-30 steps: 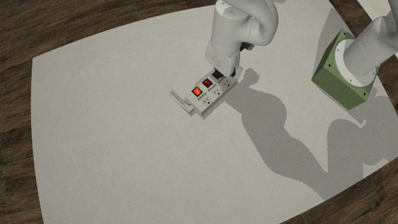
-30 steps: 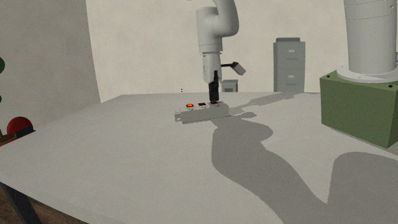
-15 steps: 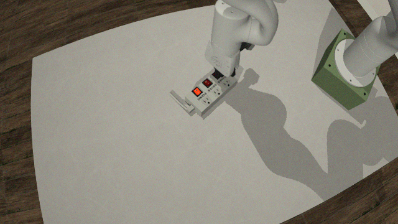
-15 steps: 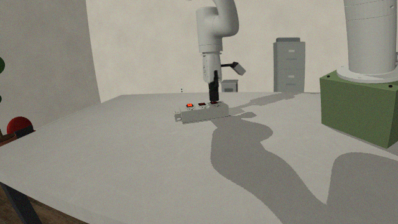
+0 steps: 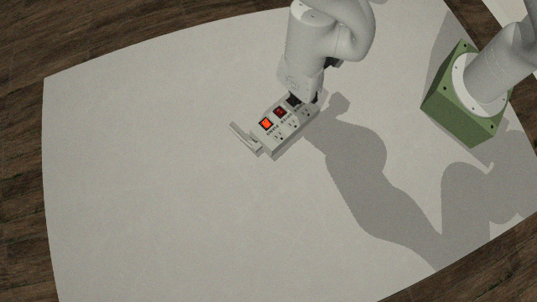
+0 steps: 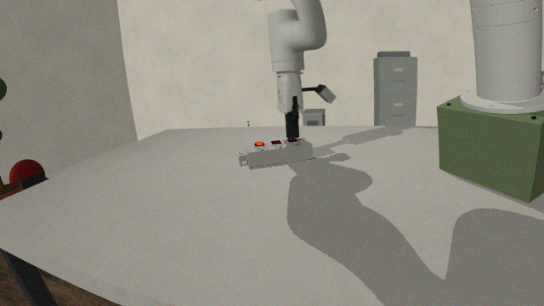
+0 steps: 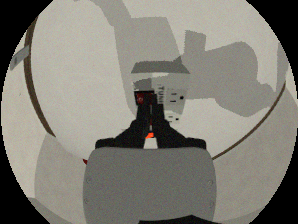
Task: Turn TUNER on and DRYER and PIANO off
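Observation:
A grey power strip [image 5: 284,122] lies flat on the table, right way up, with three rocker switches in a row. The switch nearest the plug end [image 5: 265,123] glows bright orange-red. The middle switch [image 5: 279,111] is a dimmer red. The third switch looks dark, and my gripper [image 5: 312,100] stands over its end of the strip, fingers shut with nothing between them. In the exterior view the closed fingertips [image 6: 291,135] sit right at that switch on the strip [image 6: 277,152]. The labels are too small to read. The wrist view shows the strip [image 7: 160,98] just beyond my fingers.
The arm's green base block [image 5: 466,101] stands at the table's right side. A grey filing cabinet [image 6: 395,88] and a small box [image 6: 314,116] stand behind the table. The strip's plug stub [image 5: 245,137] juts out at its left end.

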Controlling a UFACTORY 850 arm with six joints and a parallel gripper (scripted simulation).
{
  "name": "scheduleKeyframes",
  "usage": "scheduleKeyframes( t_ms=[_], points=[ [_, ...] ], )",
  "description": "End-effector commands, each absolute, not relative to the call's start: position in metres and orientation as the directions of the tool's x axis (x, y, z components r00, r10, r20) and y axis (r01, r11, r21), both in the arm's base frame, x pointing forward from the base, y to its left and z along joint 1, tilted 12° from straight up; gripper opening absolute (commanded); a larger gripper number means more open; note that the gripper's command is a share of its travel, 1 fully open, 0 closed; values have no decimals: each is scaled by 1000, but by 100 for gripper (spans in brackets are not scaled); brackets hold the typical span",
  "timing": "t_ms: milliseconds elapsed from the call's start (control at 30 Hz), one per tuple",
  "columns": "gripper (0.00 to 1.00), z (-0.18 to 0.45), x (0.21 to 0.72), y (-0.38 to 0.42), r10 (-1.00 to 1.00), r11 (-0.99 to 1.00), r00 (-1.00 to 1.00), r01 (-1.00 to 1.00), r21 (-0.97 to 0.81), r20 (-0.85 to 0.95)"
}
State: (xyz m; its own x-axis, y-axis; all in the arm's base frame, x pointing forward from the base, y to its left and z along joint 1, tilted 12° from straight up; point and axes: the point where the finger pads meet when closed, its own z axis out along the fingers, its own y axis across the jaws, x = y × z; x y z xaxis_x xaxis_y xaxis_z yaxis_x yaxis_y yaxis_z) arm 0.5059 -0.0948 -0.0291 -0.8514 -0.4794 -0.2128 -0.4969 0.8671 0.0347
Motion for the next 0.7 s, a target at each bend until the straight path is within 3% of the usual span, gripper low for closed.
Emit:
scheduleKeyframes(
  t_ms=[0, 667],
  points=[
    [0, -29, 507, -95, -479, 867, -851, -497, 34, -214],
    [0, -31, 507, -95, -479, 867, -851, -497, 34, -214]
  ],
)
